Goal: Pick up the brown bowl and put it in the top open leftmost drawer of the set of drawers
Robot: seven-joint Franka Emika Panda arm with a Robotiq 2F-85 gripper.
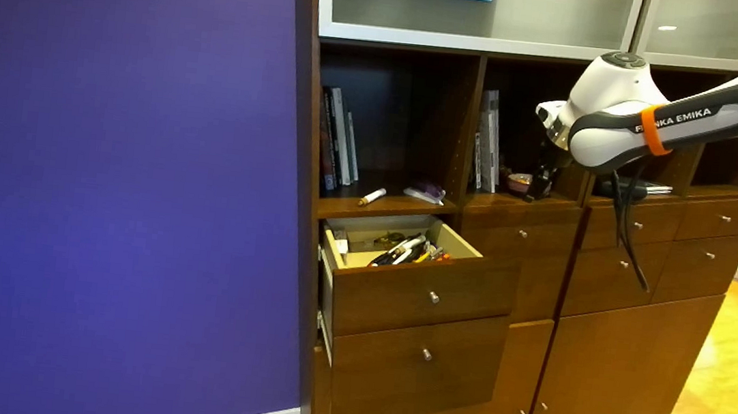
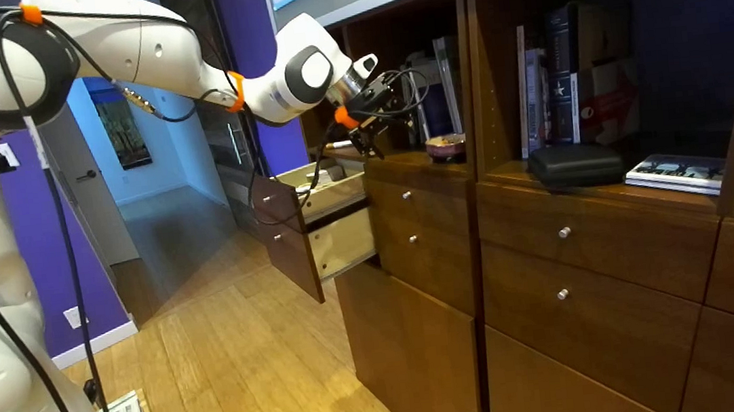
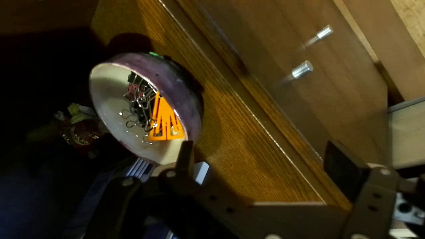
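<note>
The brown bowl (image 3: 159, 73) looks purplish-brown outside and pale inside, and holds binder clips and an orange piece. It stands on a shelf of the set of drawers (image 1: 541, 266) in both exterior views (image 1: 517, 182) (image 2: 446, 148). The drawer (image 1: 393, 305) at the far left of the unit is pulled out, with pens and small items inside; it also shows in an exterior view (image 2: 276, 202). My gripper (image 3: 265, 166) is open and empty beside the bowl, at the shelf's front edge. One fingertip overlaps the bowl's rim in the wrist view; I cannot tell if they touch.
Upright books (image 1: 489, 141) stand behind the bowl. A marker (image 1: 372, 197) and a purple object (image 1: 425, 191) lie on the left shelf. The taller drawer (image 1: 417, 370) below is also out. A black case (image 2: 574, 166) and booklets (image 2: 676, 173) lie farther right. Cables hang from the arm.
</note>
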